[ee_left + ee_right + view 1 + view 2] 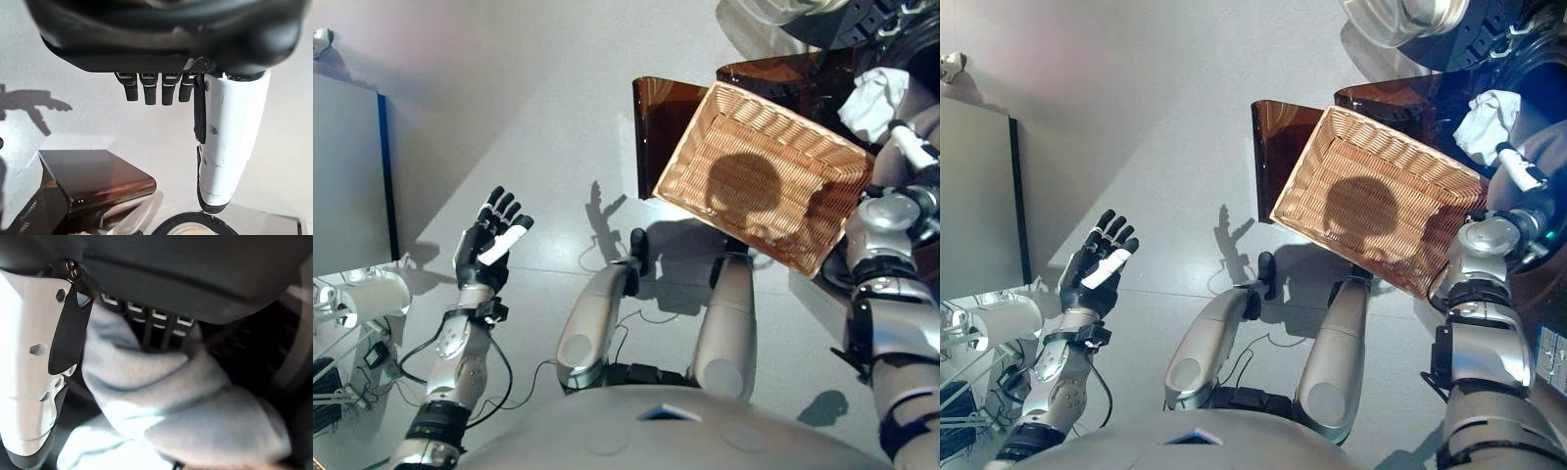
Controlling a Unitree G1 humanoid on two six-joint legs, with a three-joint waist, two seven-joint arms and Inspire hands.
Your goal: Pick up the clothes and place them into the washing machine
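Observation:
A white-grey cloth [873, 101] is bunched in my right hand [911, 147] at the far right, held up at the dark round mouth of the washing machine [862, 34]. In the right wrist view the fingers [151, 325] are spread against the cloth [161, 396] and the white thumb [34, 362] lies beside it. The wicker basket [683, 142] sits tilted on a brown stand and shows no clothes inside. My left hand [489, 250] is raised over the floor at the left, open and holding nothing.
The brown translucent stand [661, 117] carries the basket. The washer's silver door [1400, 20] stands open at the top. A grey cabinet [347, 176] fills the left edge, with a white roll [372, 294] and wires below it.

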